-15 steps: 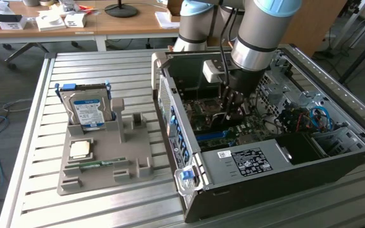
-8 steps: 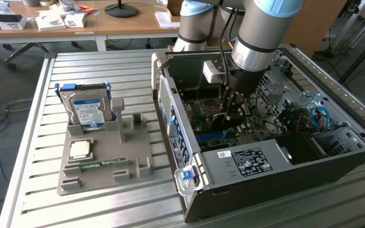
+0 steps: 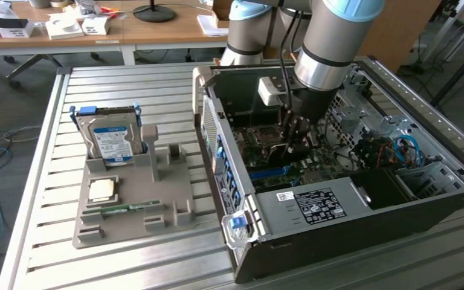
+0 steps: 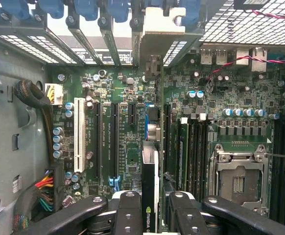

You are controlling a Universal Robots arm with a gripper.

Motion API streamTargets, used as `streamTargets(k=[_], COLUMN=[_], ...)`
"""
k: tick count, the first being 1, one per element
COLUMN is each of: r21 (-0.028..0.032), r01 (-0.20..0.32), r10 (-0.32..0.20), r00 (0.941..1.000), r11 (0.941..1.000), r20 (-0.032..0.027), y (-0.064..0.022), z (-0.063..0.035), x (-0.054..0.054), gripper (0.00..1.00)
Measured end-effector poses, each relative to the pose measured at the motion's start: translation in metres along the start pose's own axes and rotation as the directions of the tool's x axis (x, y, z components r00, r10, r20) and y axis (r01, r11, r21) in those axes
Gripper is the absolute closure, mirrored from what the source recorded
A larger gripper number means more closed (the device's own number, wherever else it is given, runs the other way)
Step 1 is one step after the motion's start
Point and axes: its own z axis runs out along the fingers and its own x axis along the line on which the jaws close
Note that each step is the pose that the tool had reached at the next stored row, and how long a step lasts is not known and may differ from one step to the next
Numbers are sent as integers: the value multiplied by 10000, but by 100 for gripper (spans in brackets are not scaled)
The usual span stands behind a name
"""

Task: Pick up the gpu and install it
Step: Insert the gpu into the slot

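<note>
My gripper (image 4: 150, 208) is shut on the gpu (image 4: 149, 171), a thin dark card seen edge-on with a green logo between the black fingers (image 4: 128, 210). The card stands over the green motherboard (image 4: 128, 147), in line with the long expansion slots, and its silver bracket (image 4: 159, 29) reaches the rear slot openings. Whether it sits in a slot I cannot tell. In the exterior view the gripper (image 3: 296, 142) is low inside the open computer case (image 3: 337, 205), above the motherboard.
White and black expansion slots (image 4: 79, 134) and the CPU socket (image 4: 238, 178) flank the card. Cable bundles (image 4: 44, 188) hang by the case wall. Outside the case, a grey holder (image 3: 127, 223) carries a hard drive (image 3: 111, 142), a chip (image 3: 103, 190) and a green memory stick (image 3: 123, 209).
</note>
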Motion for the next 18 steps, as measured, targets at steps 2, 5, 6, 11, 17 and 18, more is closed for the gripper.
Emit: streamTargets(k=[2, 5, 6, 11, 17, 18], r21=[0, -2, -1, 9, 65, 67], r01=[0, 2, 1, 1, 3, 3], r10=[0, -2, -1, -1, -3, -3], r00=[10000, 10000, 10000, 10000, 10000, 10000], r11=[10000, 10000, 10000, 10000, 10000, 10000], r20=[0, -3, -1, 8, 15, 15], y=[0, 0, 0, 6, 38, 39], z=[-1, -3, -2, -2, -2, -1], x=[0, 8, 11, 16, 17, 17], gripper=[74, 74, 74, 74, 74, 74])
